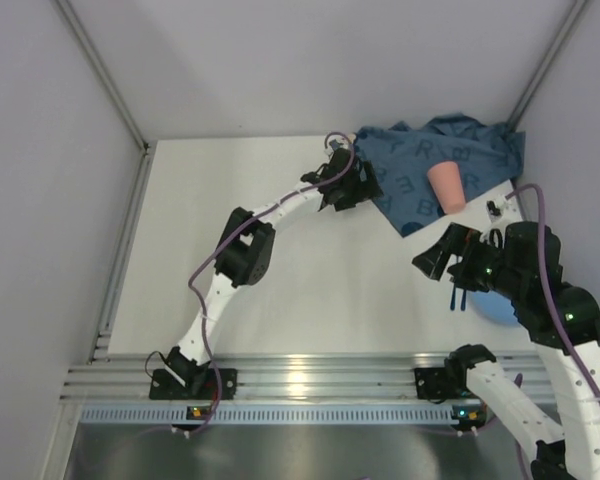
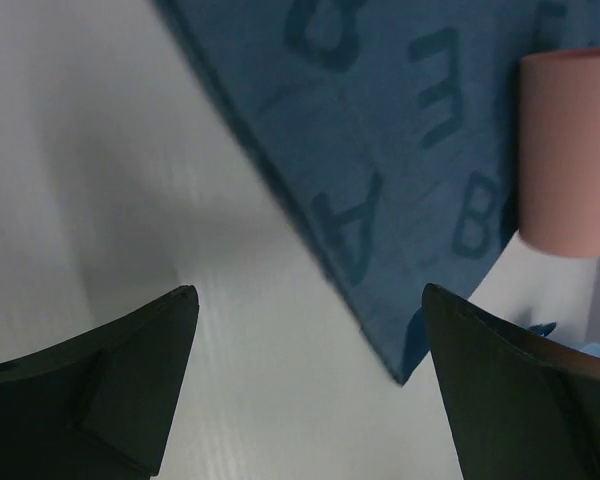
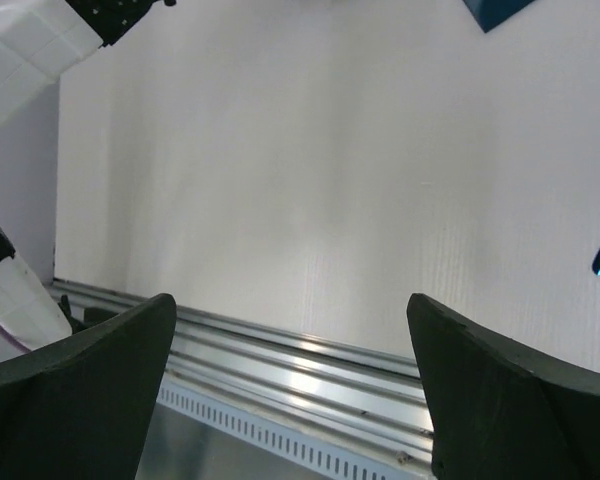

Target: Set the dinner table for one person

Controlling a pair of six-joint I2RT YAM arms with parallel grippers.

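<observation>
Fingers [image 2: 120, 390] of left gripper [image 2: 310, 385] spread apart and empty at placemat [image 1: 410, 170] edge, right gripper [image 3: 290, 390] likewise released over bare table [image 1: 310, 290], pink cup [image 1: 447, 186] lying on rumpled placemat, table's far right

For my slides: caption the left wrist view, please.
Open left gripper above the table, near the lettered blue placemat and pink cup.

Left arm [image 1: 205, 315] and right arm [image 1: 585, 390] — white tubular links dotted with small dark screw holes, joined by bulky black joint housings. A purple cable [image 1: 193, 275] runs along each arm. Green indicator lights [image 1: 493, 270] glow on the right arm's black wrist. Left claw [image 2: 308, 295] and right claw [image 3: 290, 300]: matte black, wedge-shaped fingers [image 2: 110, 390].
</observation>
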